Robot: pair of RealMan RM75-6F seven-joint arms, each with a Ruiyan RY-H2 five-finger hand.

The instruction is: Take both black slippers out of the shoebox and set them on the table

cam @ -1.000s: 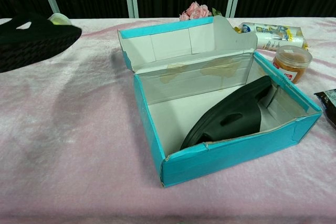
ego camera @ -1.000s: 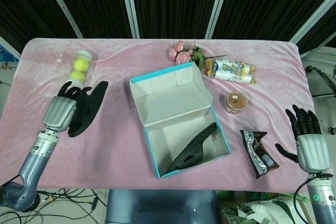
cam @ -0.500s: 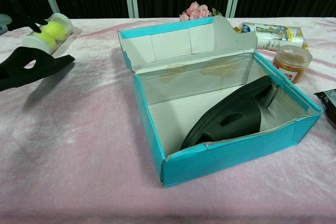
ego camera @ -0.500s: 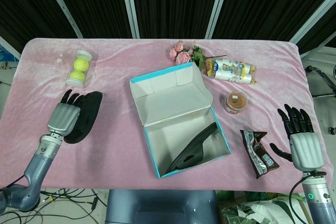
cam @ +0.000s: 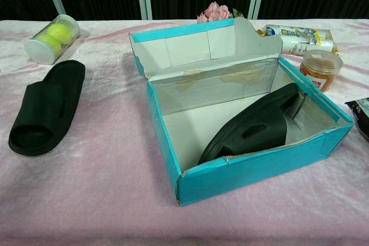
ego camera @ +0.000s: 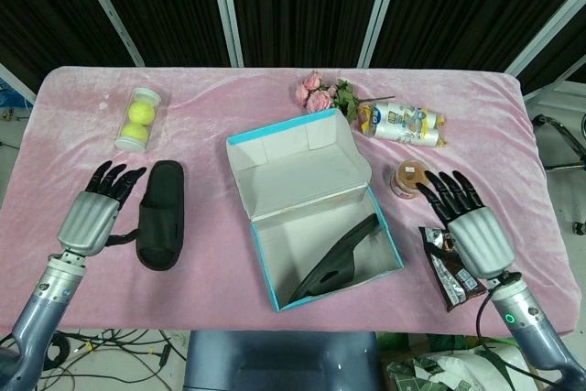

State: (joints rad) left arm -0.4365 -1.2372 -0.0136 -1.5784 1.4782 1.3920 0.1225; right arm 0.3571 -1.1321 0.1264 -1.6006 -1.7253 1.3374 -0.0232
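- Left hand [ego camera: 92,214]: fingers spread, holding nothing, just beside the first slipper and not gripping it.
- First black slipper [ego camera: 161,226]: flat on the pink table [ego camera: 211,254], sole down, left of the shoebox and well apart from it; judged delivered.
- Tennis-ball tube [ego camera: 138,118]: lies beyond that slipper, near the table's far left.
- Shoebox [ego camera: 265,267]: teal, lid folded back, at mid-table.
- Second black slipper [ego camera: 341,258]: inside the shoebox, tilted, its upper end leaning on the right wall.
- Right hand [ego camera: 467,217]: fingers spread, empty, outside the box to its right, over a dark snack packet [ego camera: 450,267] and near a small jar [ego camera: 412,177].
- Step in hand: half done, as judged; one slipper out, one to fetch.
- Next move calls for: the right hand crossing over the box's right wall, closing on the raised end of the leaning slipper, lifting it clear of the rim, and setting it on bare cloth.
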